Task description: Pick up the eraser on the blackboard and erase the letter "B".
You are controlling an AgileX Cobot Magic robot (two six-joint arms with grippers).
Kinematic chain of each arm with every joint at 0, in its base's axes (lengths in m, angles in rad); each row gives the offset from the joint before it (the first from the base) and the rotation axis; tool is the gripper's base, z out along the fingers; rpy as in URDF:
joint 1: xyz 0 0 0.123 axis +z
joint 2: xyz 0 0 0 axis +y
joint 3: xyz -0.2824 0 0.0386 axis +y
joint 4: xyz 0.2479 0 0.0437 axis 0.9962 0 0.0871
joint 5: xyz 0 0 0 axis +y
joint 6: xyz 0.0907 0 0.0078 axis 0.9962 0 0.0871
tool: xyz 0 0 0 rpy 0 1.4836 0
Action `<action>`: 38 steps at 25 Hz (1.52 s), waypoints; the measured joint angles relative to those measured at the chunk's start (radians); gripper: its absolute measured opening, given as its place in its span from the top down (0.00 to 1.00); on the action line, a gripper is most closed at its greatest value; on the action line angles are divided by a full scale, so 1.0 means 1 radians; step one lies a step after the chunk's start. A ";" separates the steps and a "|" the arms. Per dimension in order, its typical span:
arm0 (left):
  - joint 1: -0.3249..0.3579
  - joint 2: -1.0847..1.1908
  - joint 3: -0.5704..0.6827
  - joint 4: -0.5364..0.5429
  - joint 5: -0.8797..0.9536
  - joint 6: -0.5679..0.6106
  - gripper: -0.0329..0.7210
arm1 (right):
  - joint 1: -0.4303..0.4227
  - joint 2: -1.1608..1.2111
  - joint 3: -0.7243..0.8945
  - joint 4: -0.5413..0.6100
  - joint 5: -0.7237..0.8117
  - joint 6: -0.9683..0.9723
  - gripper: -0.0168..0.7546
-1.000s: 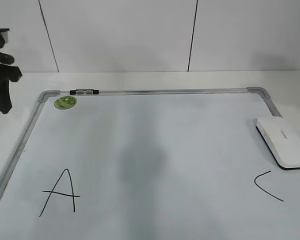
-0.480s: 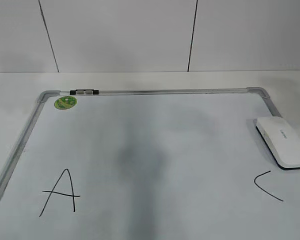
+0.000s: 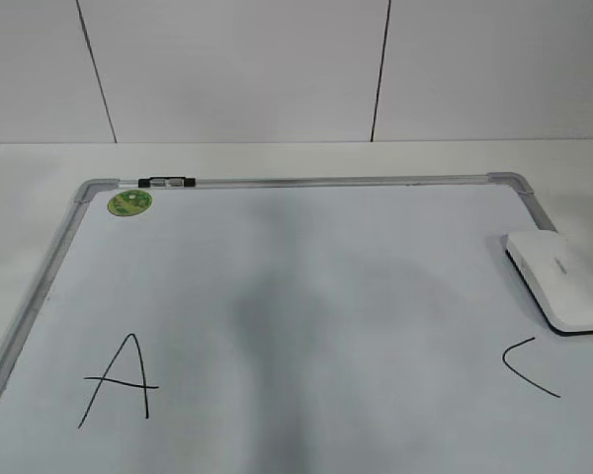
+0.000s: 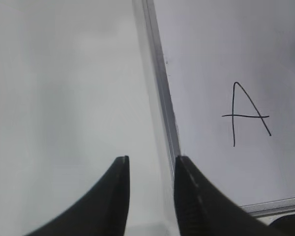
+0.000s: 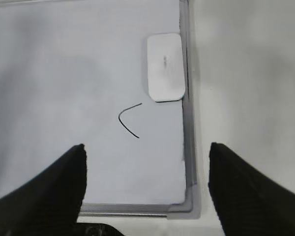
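Note:
The blackboard [image 3: 306, 182] is a white board with a grey frame, lying flat. The white eraser [image 3: 558, 279] lies on it by the right frame; the right wrist view shows it too [image 5: 165, 66]. A black "A" [image 3: 119, 380] is at the lower left and a black "C" [image 3: 529, 367] at the lower right. No letter "B" shows; only a faint grey patch [image 3: 277, 316] lies between them. My left gripper [image 4: 151, 160] is open and empty over the board's left frame [image 4: 160, 88]. My right gripper [image 5: 146, 147] is open and empty above the board's near right corner. Neither gripper shows in the exterior view.
A small round green sticker [image 3: 129, 202] sits at the board's far left corner, next to a black clip [image 3: 168, 182] on the top frame. White table surrounds the board, with a white wall behind.
The left arm, seen at the far left edge one second ago, has left the exterior view. The eraser and the letters have not moved.

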 joint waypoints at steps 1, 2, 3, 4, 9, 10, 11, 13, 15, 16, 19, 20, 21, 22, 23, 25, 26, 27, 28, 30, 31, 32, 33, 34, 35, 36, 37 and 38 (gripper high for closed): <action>0.000 -0.054 0.022 0.006 0.002 -0.001 0.65 | 0.000 -0.039 0.035 -0.013 0.000 0.000 0.21; 0.000 -0.093 0.038 0.011 0.004 0.000 0.65 | 0.000 -0.082 0.072 -0.026 0.000 0.000 0.21; 0.000 -0.139 0.058 0.014 0.005 0.000 0.65 | 0.000 -0.127 0.110 -0.038 0.000 -0.002 0.21; 0.000 -0.185 0.077 0.018 0.006 0.000 0.65 | 0.000 -0.175 0.151 -0.049 -0.011 -0.004 0.21; 0.000 -0.386 0.163 0.028 0.006 0.015 0.65 | 0.000 -0.376 0.307 -0.078 -0.071 -0.008 0.19; 0.000 -0.422 0.182 0.028 0.006 0.017 0.65 | 0.000 -0.418 0.328 -0.078 -0.075 -0.010 0.20; 0.000 -0.455 0.204 0.028 0.006 0.019 0.65 | 0.000 -0.446 0.346 -0.080 -0.076 -0.010 0.20; 0.000 -0.510 0.248 0.028 0.006 0.019 0.65 | 0.000 -0.501 0.371 -0.080 -0.077 -0.021 0.21; 0.000 -0.570 0.302 0.014 0.006 0.019 0.65 | 0.000 -0.538 0.393 -0.081 -0.079 -0.033 0.21; 0.000 -0.595 0.333 0.001 0.004 0.019 0.65 | 0.000 -0.550 0.400 -0.081 -0.079 -0.039 0.21; 0.000 -0.699 0.423 -0.028 -0.017 0.022 0.66 | 0.000 -0.567 0.448 -0.083 -0.081 -0.044 0.21; 0.000 -0.730 0.451 -0.030 -0.025 0.023 0.66 | 0.000 -0.567 0.465 -0.085 -0.082 -0.046 0.21; 0.000 -0.767 0.477 -0.032 -0.032 0.023 0.66 | 0.000 -0.567 0.482 -0.085 -0.082 -0.046 0.21; 0.000 -0.803 0.499 -0.034 -0.034 0.023 0.66 | 0.000 -0.567 0.487 -0.085 -0.084 -0.046 0.21; 0.000 -0.837 0.516 -0.037 -0.037 0.023 0.66 | 0.000 -0.567 0.489 -0.085 -0.086 -0.048 0.21; 0.000 -0.895 0.540 -0.041 -0.039 0.025 0.66 | 0.000 -0.569 0.489 -0.085 -0.088 -0.050 0.21; 0.000 -0.924 0.542 -0.041 -0.040 0.025 0.66 | 0.000 -0.571 0.489 -0.085 -0.090 -0.050 0.21; 0.000 -0.948 0.542 -0.041 -0.044 0.025 0.66 | 0.000 -0.584 0.489 -0.087 -0.090 -0.050 0.21; 0.000 -0.974 0.542 -0.041 -0.044 0.025 0.66 | 0.000 -0.595 0.489 -0.087 -0.090 -0.050 0.21; 0.000 -1.003 0.542 -0.043 -0.044 0.025 0.66 | 0.000 -0.642 0.489 -0.087 -0.090 -0.050 0.21; 0.000 -1.003 0.545 -0.043 -0.047 0.025 0.66 | 0.000 -0.661 0.489 -0.087 -0.090 -0.050 0.21; 0.000 -1.003 0.545 -0.043 -0.047 0.025 0.66 | 0.000 -0.670 0.491 -0.087 -0.091 -0.050 0.21; 0.000 -1.003 0.545 -0.044 -0.048 0.025 0.66 | 0.000 -0.674 0.495 -0.087 -0.089 -0.050 0.21; 0.000 -1.003 0.545 -0.044 -0.048 0.025 0.66 | 0.000 -0.676 0.498 -0.089 -0.086 -0.050 0.21; 0.000 -1.003 0.545 -0.044 -0.048 0.025 0.66 | 0.000 -0.676 0.502 -0.089 -0.086 -0.050 0.21; 0.000 -1.003 0.545 -0.044 -0.048 0.025 0.66 | 0.000 -0.676 0.506 -0.089 -0.086 -0.050 0.21; 0.000 -1.003 0.545 -0.044 -0.048 0.025 0.66 | 0.000 -0.676 0.509 -0.089 -0.086 -0.050 0.21; 0.000 -1.003 0.545 -0.044 -0.048 0.025 0.66 | 0.000 -0.676 0.516 -0.089 -0.086 -0.050 0.21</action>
